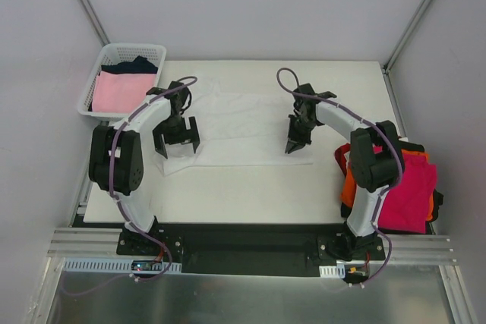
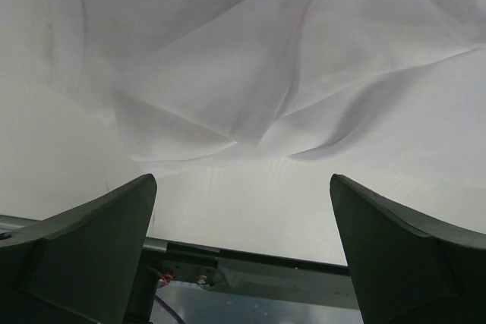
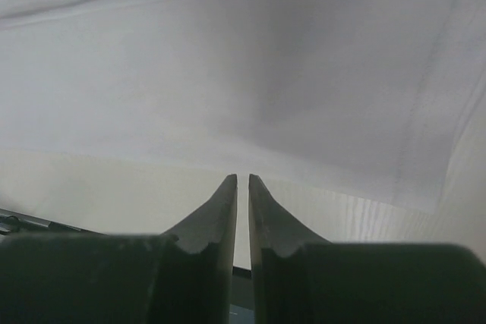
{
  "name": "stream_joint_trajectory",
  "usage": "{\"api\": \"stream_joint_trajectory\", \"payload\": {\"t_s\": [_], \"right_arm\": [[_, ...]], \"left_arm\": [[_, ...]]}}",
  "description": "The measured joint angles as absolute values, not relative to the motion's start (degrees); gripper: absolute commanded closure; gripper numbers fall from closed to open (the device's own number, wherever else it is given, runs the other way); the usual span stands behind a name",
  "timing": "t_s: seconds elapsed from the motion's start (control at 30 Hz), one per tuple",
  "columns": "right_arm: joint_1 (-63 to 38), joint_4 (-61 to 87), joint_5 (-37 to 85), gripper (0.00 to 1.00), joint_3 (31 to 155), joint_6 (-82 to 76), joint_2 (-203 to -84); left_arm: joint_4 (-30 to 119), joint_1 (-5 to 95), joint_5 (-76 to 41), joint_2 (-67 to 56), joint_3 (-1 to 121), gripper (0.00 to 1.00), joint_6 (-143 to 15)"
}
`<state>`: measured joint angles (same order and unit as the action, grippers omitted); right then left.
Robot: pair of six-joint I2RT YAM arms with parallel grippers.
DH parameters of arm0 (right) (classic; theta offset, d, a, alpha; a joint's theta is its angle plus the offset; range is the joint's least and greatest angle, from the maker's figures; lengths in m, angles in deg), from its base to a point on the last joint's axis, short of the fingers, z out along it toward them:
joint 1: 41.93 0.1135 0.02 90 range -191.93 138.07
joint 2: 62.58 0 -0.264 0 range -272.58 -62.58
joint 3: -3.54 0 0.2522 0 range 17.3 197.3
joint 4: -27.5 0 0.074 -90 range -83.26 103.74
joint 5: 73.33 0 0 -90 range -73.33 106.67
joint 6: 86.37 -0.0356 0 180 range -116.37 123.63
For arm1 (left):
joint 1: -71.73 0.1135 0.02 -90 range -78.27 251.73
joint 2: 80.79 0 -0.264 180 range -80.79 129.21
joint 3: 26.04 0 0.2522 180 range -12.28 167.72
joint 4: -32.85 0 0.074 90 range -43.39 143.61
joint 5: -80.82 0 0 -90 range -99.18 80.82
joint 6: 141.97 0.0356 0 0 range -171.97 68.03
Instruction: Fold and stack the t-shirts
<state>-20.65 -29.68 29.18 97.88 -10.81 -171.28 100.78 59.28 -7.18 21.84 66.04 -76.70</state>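
A white t-shirt [image 1: 243,123] lies spread and partly folded on the table [image 1: 228,195], rumpled at its left end [image 2: 266,58] and flat at its right [image 3: 228,73]. My left gripper [image 1: 176,146] hangs just above the shirt's near left edge with its jaws wide open and nothing between them [image 2: 243,181]. My right gripper [image 1: 292,148] hovers over the near right edge, its fingers drawn together to a thin slit and holding nothing [image 3: 243,177]. The shirt's hem lies just beyond both sets of fingertips.
A white lattice basket [image 1: 114,55] at the back left holds a pale pink shirt [image 1: 121,90] and a dark one [image 1: 137,64]. A magenta-red shirt [image 1: 414,187] lies on an orange one [image 1: 349,187] at the table's right edge, beside the right arm.
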Motion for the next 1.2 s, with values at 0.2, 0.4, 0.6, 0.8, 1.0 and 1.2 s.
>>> {"api": "stream_joint_trajectory", "payload": {"t_s": [0.2,0.4,0.6,0.8,1.0,1.2], "right_arm": [[-20.7,-30.2,29.4,0.9,96.1,-10.7,-171.3],[-21.5,-30.0,30.5,0.97,96.0,-10.7,-171.3],[-22.6,-28.6,32.6,0.99,92.7,-10.8,-171.5],[-22.9,-28.1,30.3,0.99,91.6,-11.0,-174.1],[-23.0,-31.7,24.9,0.99,95.1,-11.2,-175.9],[-23.0,-33.5,23.4,0.99,97.1,-12.1,-177.1]], "left_arm": [[99.3,58.5,-7.8,19.5,60.3,0.01,-77.6],[98.7,57.5,-8.7,16.2,59.9,0.01,-78.5],[99.6,56.6,-9.2,10.8,59.9,0.0,-79.1],[100.1,55.1,-9.2,5.5,59.2,0.01,-80.8],[102.4,53.7,-8.9,5.0,58.0,0.01,-81.8],[104.5,53.7,-8.6,6.3,59.0,0.01,-82.0]]}}
